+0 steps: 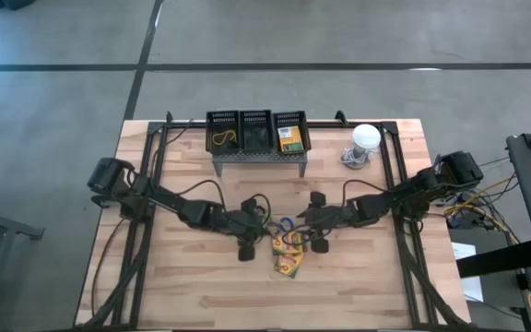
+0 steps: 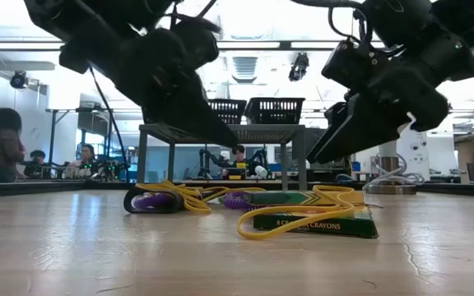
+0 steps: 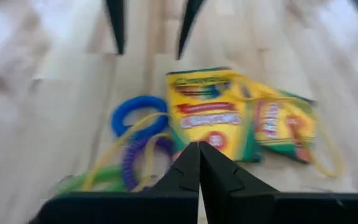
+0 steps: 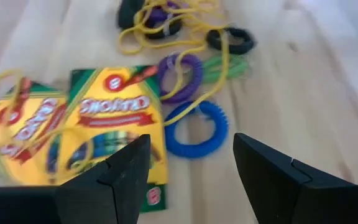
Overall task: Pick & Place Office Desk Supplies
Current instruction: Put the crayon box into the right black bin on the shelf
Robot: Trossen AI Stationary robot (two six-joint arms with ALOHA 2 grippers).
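Two yellow-and-green crayon boxes point(image 1: 289, 244) point(image 3: 209, 112) lie flat on the wooden table, side by side. A pile of yellow, blue and purple rubber bands point(image 1: 279, 224) lies against them. The blue loop point(image 4: 196, 129) and the purple loop point(image 4: 180, 76) lie flat next to one box point(image 4: 114, 118). A yellow band point(image 2: 303, 222) is draped over the boxes. My left gripper point(image 1: 247, 226) point(image 3: 199, 160) is shut and empty, above the table left of the pile. My right gripper point(image 1: 316, 228) point(image 4: 191, 162) is open and empty, above the table right of the pile.
A grey perforated stand point(image 1: 256, 159) at the table's far side carries three black baskets. One holds a yellow band point(image 1: 224, 140) and one a crayon box point(image 1: 289, 138). A white dome with a cable point(image 1: 365, 140) sits to its right. People sit in the room beyond point(image 2: 2, 144).
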